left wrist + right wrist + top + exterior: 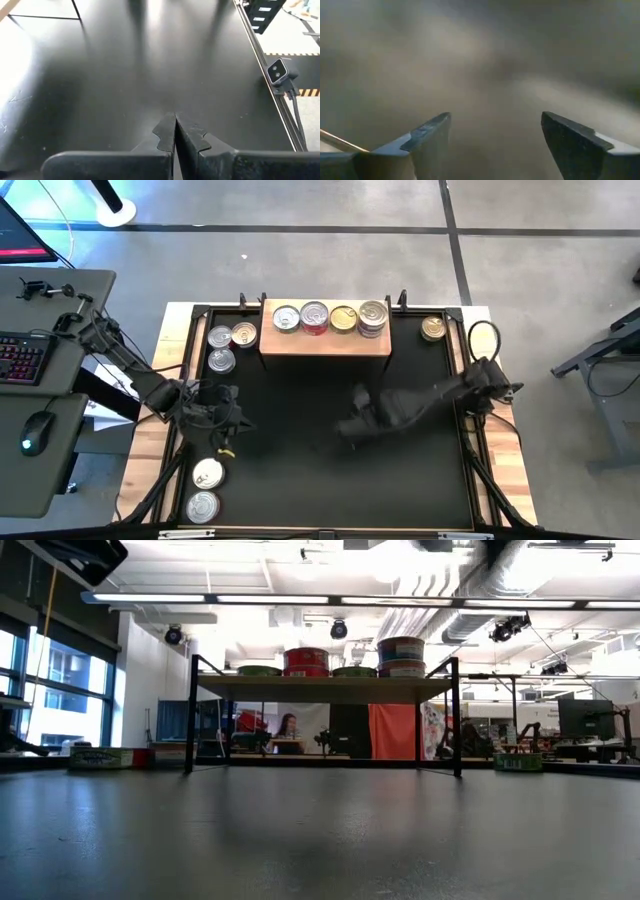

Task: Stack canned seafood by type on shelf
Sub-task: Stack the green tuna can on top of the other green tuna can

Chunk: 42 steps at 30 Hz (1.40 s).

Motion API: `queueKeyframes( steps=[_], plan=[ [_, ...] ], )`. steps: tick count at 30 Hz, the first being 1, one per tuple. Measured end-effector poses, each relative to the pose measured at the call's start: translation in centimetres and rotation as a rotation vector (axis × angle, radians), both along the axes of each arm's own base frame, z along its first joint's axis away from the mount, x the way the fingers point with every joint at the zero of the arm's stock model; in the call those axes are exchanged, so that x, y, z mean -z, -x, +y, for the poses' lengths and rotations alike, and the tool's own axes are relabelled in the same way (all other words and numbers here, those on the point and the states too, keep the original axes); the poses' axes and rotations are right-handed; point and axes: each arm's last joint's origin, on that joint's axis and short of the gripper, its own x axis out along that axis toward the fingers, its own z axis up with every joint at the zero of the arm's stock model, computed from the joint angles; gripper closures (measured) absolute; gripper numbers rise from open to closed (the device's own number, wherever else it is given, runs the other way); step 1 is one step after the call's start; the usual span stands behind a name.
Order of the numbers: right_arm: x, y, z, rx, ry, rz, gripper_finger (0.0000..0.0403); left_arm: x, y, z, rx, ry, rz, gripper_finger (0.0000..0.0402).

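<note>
Cans (314, 317) line the shelf (325, 340) in the high view; others lie left and right of it. Left wrist view: left end effector (174, 131) clenched, empty. Right wrist view: right end effector (495, 135) released, empty.

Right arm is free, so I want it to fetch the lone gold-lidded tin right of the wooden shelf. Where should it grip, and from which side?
Come straight down and pinch the round side wall of the gold-lidded tin across its width. It lies flat, lid up, with free mat around it. The right gripper is open; the shelf stands apart on its left.
</note>
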Motion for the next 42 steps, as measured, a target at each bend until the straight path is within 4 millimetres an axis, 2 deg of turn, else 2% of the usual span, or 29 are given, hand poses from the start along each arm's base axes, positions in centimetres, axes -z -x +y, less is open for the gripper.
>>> queueKeyframes(
  steps=[3,5,7,9,11,14,15,19,23,27,35,38,42],
  plan=[
    [2.7,2.6,1.4,-0.015,-0.097,0.301,0.0104,0.0,-0.1,0.2,-0.005,0.006,0.005,0.0401],
    [4.6,3.9,1.4,-0.051,-0.156,0.365,0.0117,0.0,-0.3,0.4,-0.006,-0.004,0.005,0.0401],
    [6.3,5.2,0.6,-0.065,-0.168,0.438,0.0143,0.0,-0.4,0.5,-0.012,-0.007,-0.002,0.0401],
    [8.0,6.7,-0.9,-0.089,-0.159,0.520,0.0186,-0.1,-0.6,0.7,-0.032,0.002,-0.002,0.0401],
    [9.5,8.4,-3.0,-0.106,-0.149,0.572,0.0250,-0.1,-0.7,1.0,-0.063,0.025,-0.007,0.0401],
    [10.5,11.1,-6.4,-0.107,-0.131,0.557,0.0363,-0.1,-1.0,1.5,-0.130,0.046,-0.018,0.0401],
    [10.7,12.0,-7.5,-0.104,-0.117,0.538,0.0382,-0.1,-1.1,1.7,-0.161,0.046,-0.026,0.0402],
    [11.3,16.1,-11.4,-0.039,-0.077,0.490,0.0385,-0.2,-1.4,2.5,-0.313,0.079,-0.071,0.0401],
    [11.9,19.6,-13.7,0.051,-0.023,0.419,0.0398,-0.3,-1.8,3.3,-0.456,0.170,-0.108,0.0401],
    [9.9,20.0,-15.9,0.235,0.201,0.212,0.0401,-0.4,-2.1,4.0,-0.542,0.235,-0.142,0.0402],
    [7.9,22.3,-19.1,0.765,0.493,-0.004,0.0402,-0.4,-2.5,5.0,-0.590,0.207,-0.151,0.0402],
    [7.3,22.2,-20.6,0.913,0.588,-0.130,0.0402,-0.4,-2.6,5.3,-0.593,0.184,-0.148,0.0401],
    [7.1,21.6,-23.8,1.037,0.663,-0.240,0.0403,-0.4,-2.6,5.5,-0.587,0.190,-0.138,0.0402]
  ],
)
